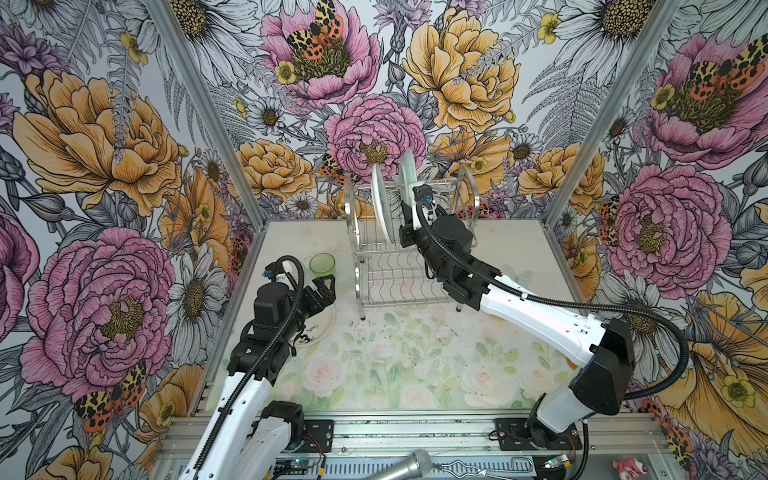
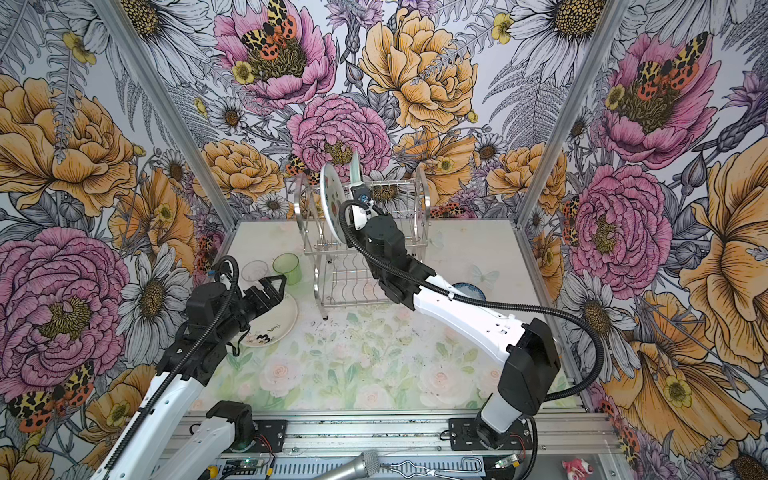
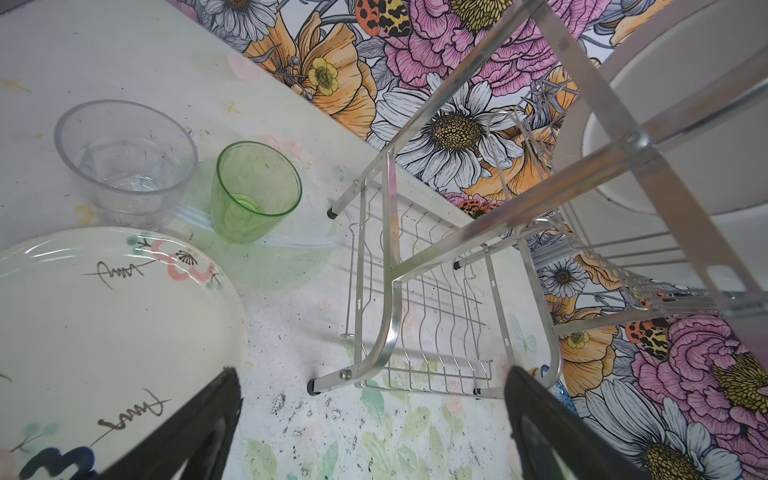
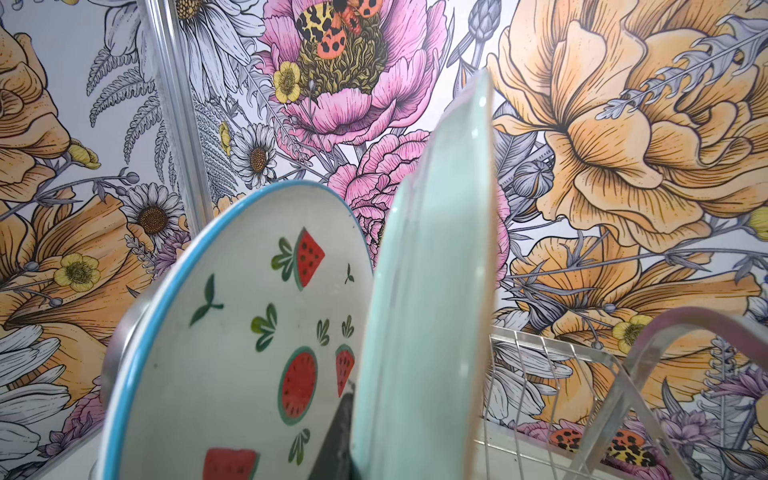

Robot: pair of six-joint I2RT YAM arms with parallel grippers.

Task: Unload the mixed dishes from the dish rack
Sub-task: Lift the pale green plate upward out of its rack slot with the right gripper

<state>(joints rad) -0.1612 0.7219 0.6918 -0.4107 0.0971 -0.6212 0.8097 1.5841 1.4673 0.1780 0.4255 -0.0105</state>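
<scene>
Overhead, in both top views, the dish rack (image 1: pixel 390 272) stood at the back of the worktop (image 1: pixel 415 353), with two plates on edge in its upper tier. My right hand (image 1: pixel 406 212) was up there, clamped on the lower rim of the pale green plate (image 1: pixel 408 172). That plate stood higher than the watermelon plate (image 1: pixel 380 203) just beside it. My left hand (image 1: pixel 328 289) hovered with its jaws wide apart above the edge of the cream plate (image 1: pixel 322 328), which lay flat on the worktop left of the rack. The green tumbler (image 1: pixel 322 264) stood upright near that plate. In a top view the clear glass (image 2: pixel 254 270) stood beside the tumbler, and a blue-and-white bowl (image 2: pixel 473 291) sat to the right of the rack.

From my left wrist, two dark fingers (image 3: pixel 199 419) framed the worktop, with the cream plate, clear glass, green tumbler and the rack's lower tier beyond.

From my right wrist, one dark finger (image 4: pixel 338 432) pressed against the pale green plate's face, between it and the watermelon plate. The other finger was hidden.
</scene>
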